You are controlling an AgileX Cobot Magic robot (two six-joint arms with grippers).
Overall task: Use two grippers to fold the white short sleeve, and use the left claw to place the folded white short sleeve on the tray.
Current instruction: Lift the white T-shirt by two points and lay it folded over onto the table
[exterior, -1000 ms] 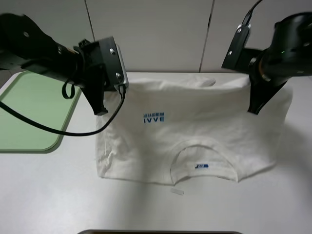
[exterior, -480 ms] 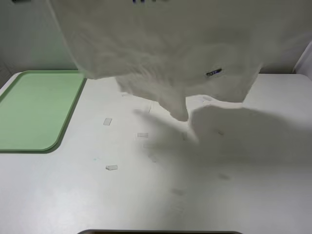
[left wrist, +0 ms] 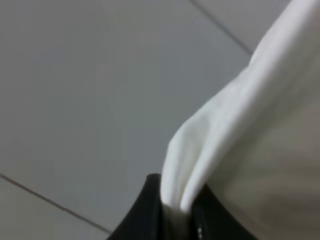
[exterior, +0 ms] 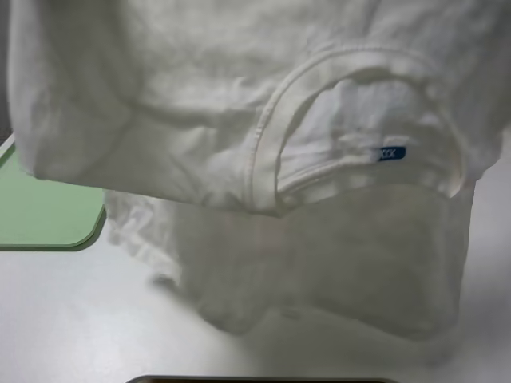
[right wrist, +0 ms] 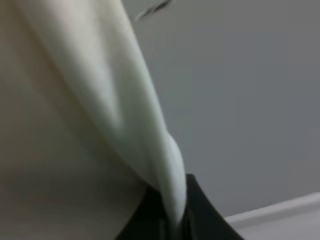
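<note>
Across the upper frame the shirt [exterior: 160, 104] hangs lifted, left tool [left wrist: 177, 215] and right tool [right wrist: 172, 217] each clamped on its cloth; fold unfinished, tray [exterior: 48, 215] not yet used.

A white surface [exterior: 64, 319] meets a dark rounded edge [exterior: 263, 380] at its near side; grey wall panels [left wrist: 75, 90] show thin seams.

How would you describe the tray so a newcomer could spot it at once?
The white short sleeve fills most of the high view, hanging over the white table. At its left edge, the tray peeks out beneath it. It is the only pale green thing, with a rounded corner.
</note>
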